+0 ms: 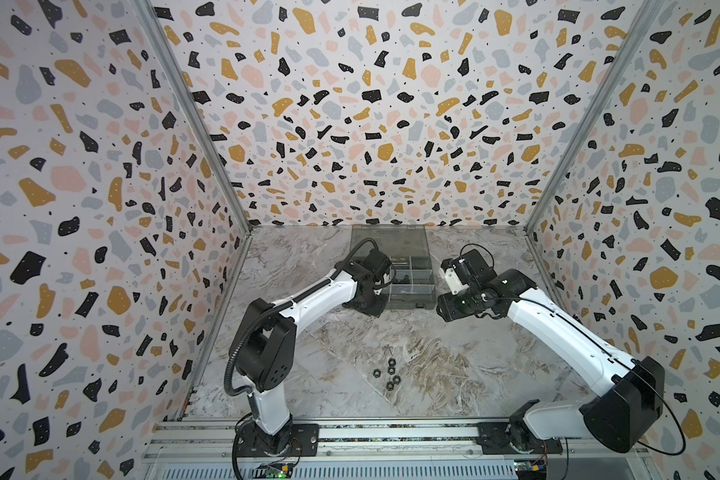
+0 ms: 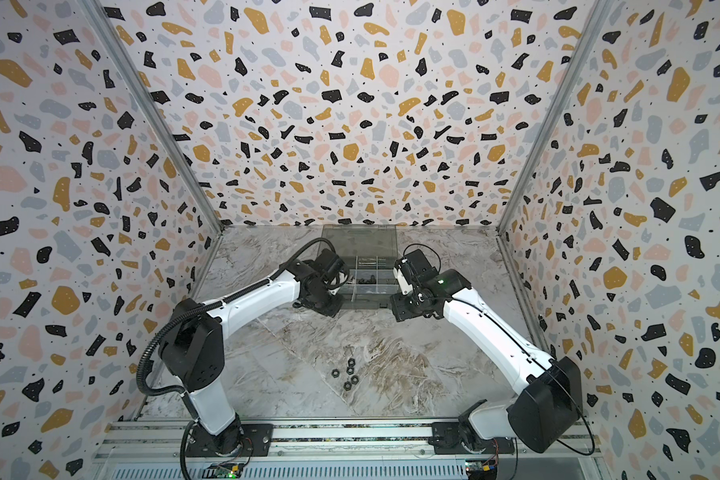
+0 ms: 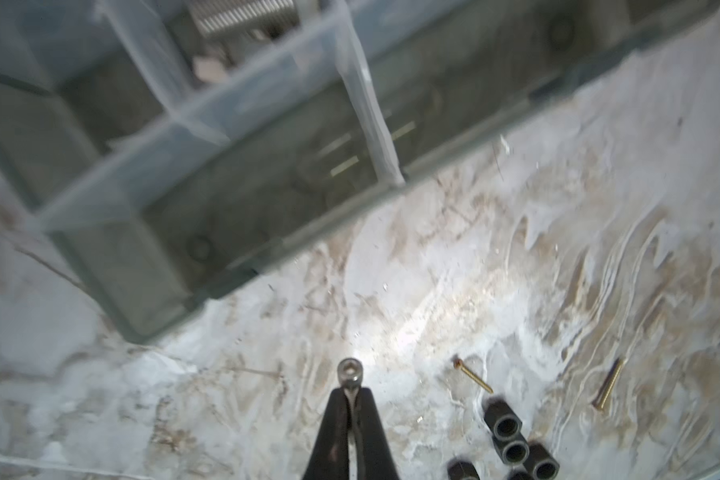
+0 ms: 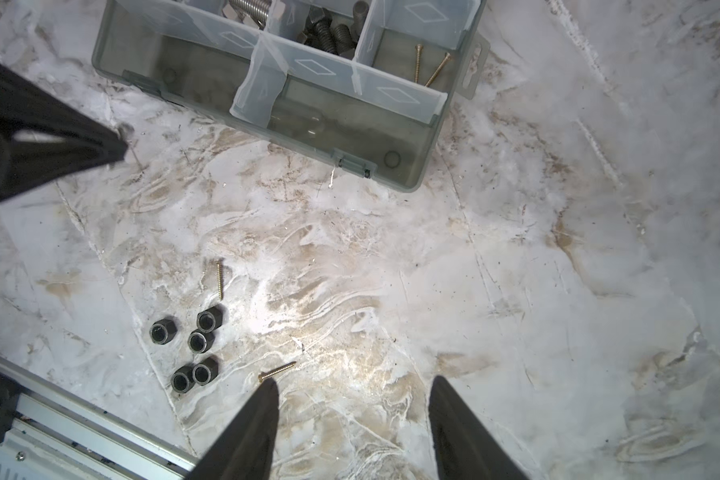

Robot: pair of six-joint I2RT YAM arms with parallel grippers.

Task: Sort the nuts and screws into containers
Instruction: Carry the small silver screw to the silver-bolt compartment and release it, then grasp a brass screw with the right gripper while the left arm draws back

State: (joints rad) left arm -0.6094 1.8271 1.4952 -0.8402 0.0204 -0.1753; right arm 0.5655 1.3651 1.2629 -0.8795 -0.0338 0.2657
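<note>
Left wrist view: left gripper (image 3: 353,392) jaws pinch a silver screw (image 3: 350,371), shaft hidden between them. Some nuts (image 3: 516,451) partly cut off, organiser box (image 3: 154,291) blurred; right gripper (image 4: 353,381) jaws spread.

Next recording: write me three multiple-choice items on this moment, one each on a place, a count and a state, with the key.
1. Where do the black nuts lie?
A. in an organiser compartment
B. on the marble tabletop
C. in the right pincer

2. How many loose black nuts are there?
A. two
B. three
C. five

3. How is the left pincer?
A. shut on a small silver screw
B. wide open, empty
C. shut on a nut

Key: 1 B, they sit loose on the tabletop, outside the organiser box, and the right pincer is open and empty; 2 C, five show in the right wrist view; 3 A, the left wrist view shows its tips pinching the screw.
</note>
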